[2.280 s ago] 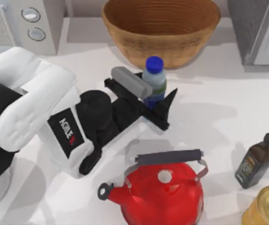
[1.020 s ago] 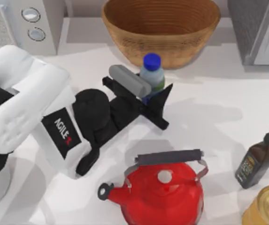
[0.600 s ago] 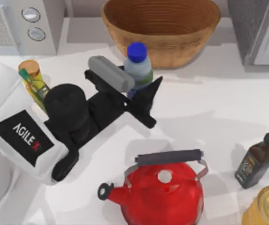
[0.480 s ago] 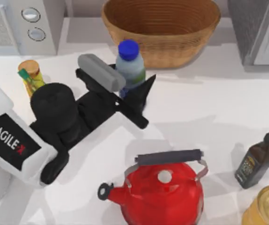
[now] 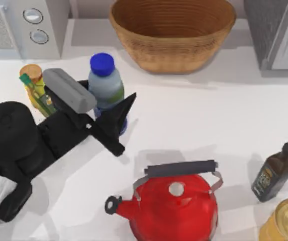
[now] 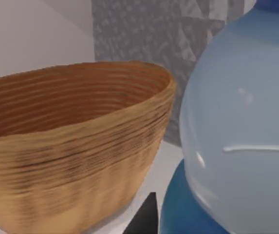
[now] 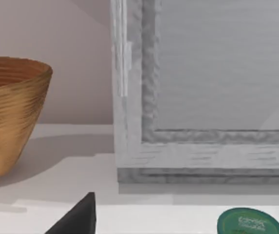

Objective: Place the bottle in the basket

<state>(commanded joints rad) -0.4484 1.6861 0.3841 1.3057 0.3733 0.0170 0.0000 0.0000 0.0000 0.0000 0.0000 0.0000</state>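
Left end effector [image 5: 105,108]: black, two-fingered, pinching the bottle [image 5: 105,86] at its lower body, one finger [image 5: 117,114] seen as a dark wedge on the bottle's right side. A grey block sat on top of the wrist, just left of the bottle.

Bottle: clear plastic with a round blue cap, pale upper body, blue lower half; upright, at the left half of the desk [image 5: 199,120], near and to the left of the basket [image 5: 172,31] and apart from it. In the left wrist view the bottle [image 6: 236,136] loomed close with the basket [image 6: 76,146] beyond it.

Basket: large, round, woven, tan-brown, ribbed inside; stood at the far edge of the desk, centre.

Left arm: black forearm stretched low from the near left corner toward the bottle, white casing at the edge.

Right end effector: one dark fingertip [image 7: 78,217] seen in the right wrist view; whether spread or pressed together, cannot tell.

Other items: olive oil bottle [image 5: 35,88] just left of the left end effector; red kettle [image 5: 176,203] near centre; dark bottle [image 5: 274,173] at right; gold can [image 5: 287,221] near right corner; grey appliance [image 5: 25,25] far left; grey-framed cabinet [image 5: 277,30] far right.
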